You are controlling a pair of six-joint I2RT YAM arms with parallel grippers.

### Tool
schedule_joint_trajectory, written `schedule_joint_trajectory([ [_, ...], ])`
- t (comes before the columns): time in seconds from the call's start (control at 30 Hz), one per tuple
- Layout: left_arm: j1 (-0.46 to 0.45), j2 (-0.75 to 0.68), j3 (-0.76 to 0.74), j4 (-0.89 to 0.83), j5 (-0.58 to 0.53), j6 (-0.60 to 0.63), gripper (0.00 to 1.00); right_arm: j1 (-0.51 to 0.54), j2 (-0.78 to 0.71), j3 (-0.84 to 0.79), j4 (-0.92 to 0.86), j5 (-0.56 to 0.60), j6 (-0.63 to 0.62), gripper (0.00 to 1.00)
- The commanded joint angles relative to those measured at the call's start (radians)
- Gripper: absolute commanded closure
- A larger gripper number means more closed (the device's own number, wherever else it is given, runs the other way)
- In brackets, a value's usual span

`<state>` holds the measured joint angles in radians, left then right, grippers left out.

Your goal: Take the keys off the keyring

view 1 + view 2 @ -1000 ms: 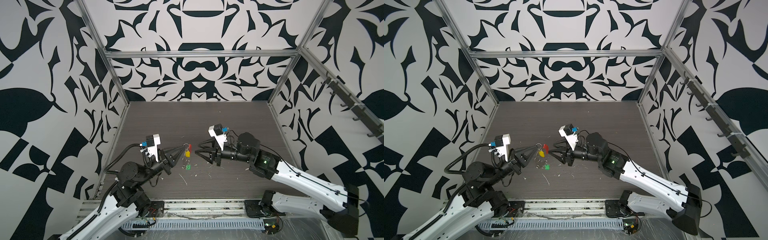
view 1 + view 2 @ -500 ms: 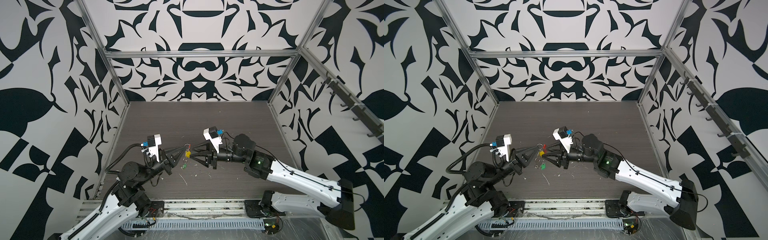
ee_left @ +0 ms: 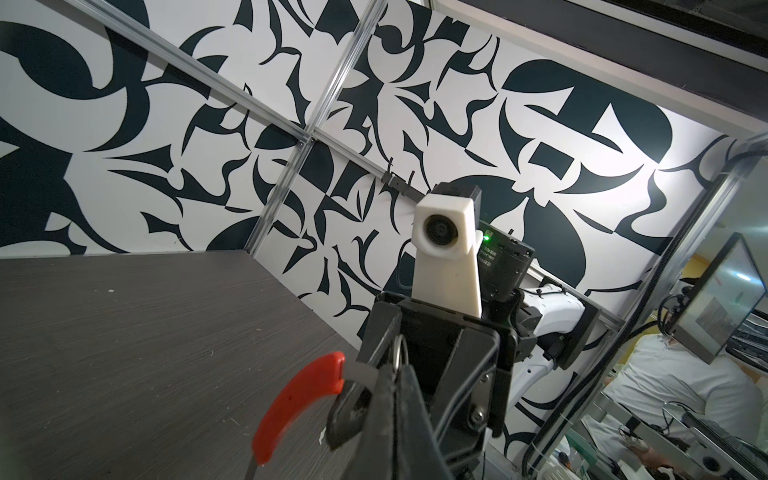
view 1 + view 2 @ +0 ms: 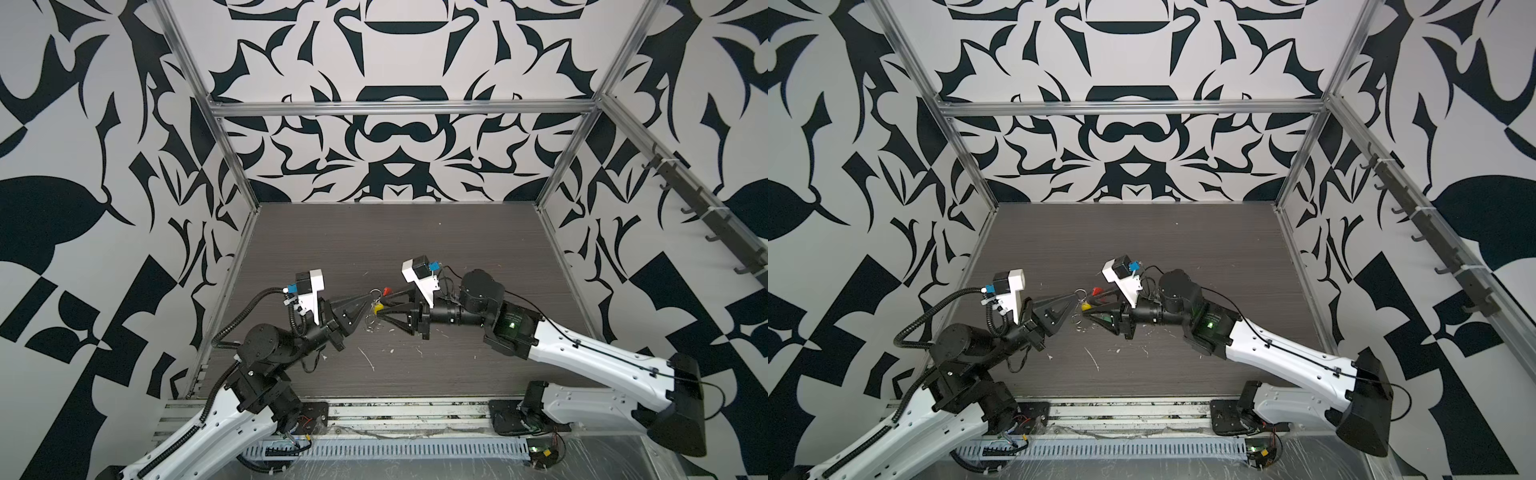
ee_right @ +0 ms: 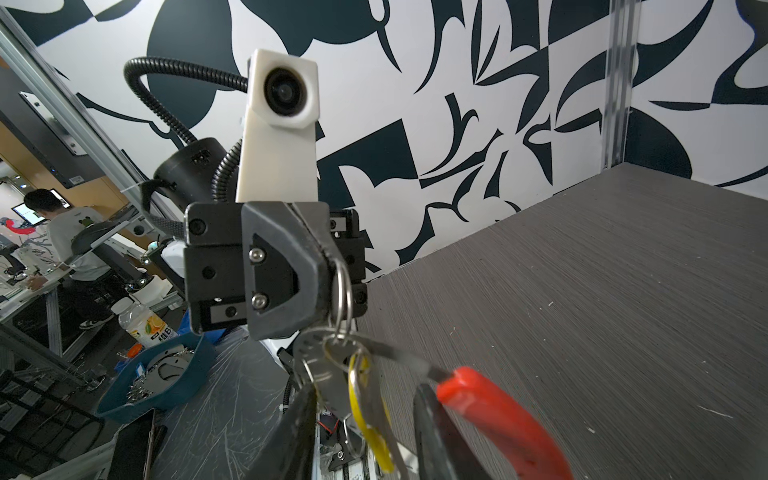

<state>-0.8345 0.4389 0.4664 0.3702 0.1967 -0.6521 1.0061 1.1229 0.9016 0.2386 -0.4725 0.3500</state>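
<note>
My left gripper (image 4: 370,296) is shut and holds the keyring by a silver ring (image 5: 343,291) at the top of the bunch, above the table. The keyring's red sleeve (image 4: 387,289) (image 3: 299,411) curves away from the fingertips on its dark wire. A yellow key tag (image 4: 378,308) (image 5: 365,415) and flat metal keys (image 5: 324,365) hang under the ring. My right gripper (image 4: 380,306) (image 5: 365,419) faces the left one, open. One finger stands on each side of the yellow tag, with gaps showing. The red sleeve (image 5: 498,415) lies just outside one finger.
White scraps (image 4: 368,357) litter the dark table (image 4: 415,241) below and in front of the grippers. Patterned walls with metal posts close in the sides and back. Beyond the front edge sits a blue tray (image 5: 124,399) of metal parts.
My right gripper has moved left to the hanging bunch and narrowed around the yellow tag. The left gripper keeps its hold.
</note>
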Motion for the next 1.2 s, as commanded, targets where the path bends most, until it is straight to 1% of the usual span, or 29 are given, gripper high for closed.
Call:
schedule_joint_trajectory([
  [0.0,-0.003,-0.011,-0.003,0.052,0.010,-0.006,1.00,0.008,0.000,0.003,0.069,-0.014,0.001,0.62],
  [0.07,-0.003,-0.011,-0.003,0.052,0.011,-0.007,1.00,0.008,0.001,0.005,0.071,-0.012,0.002,0.64],
  [0.23,-0.003,-0.018,-0.008,0.052,0.006,-0.007,1.00,0.008,0.000,0.002,0.068,-0.015,0.001,0.76],
  [0.43,-0.003,-0.013,-0.009,0.054,0.006,-0.009,1.00,0.010,0.004,-0.001,0.075,-0.034,0.009,0.78],
  [0.47,-0.003,-0.011,-0.009,0.054,0.006,-0.009,1.00,0.011,0.006,-0.001,0.075,-0.035,0.009,0.80],
  [0.7,-0.003,-0.020,-0.019,0.047,-0.003,-0.012,1.00,0.011,-0.003,-0.009,0.050,-0.028,0.003,1.00],
  [0.93,-0.003,-0.034,-0.020,-0.001,-0.009,-0.003,1.00,0.011,-0.040,-0.021,-0.018,0.014,-0.012,1.00],
  [1.17,-0.003,-0.063,-0.031,-0.014,-0.016,0.005,1.00,0.012,-0.052,-0.018,-0.073,0.033,-0.015,1.00],
])
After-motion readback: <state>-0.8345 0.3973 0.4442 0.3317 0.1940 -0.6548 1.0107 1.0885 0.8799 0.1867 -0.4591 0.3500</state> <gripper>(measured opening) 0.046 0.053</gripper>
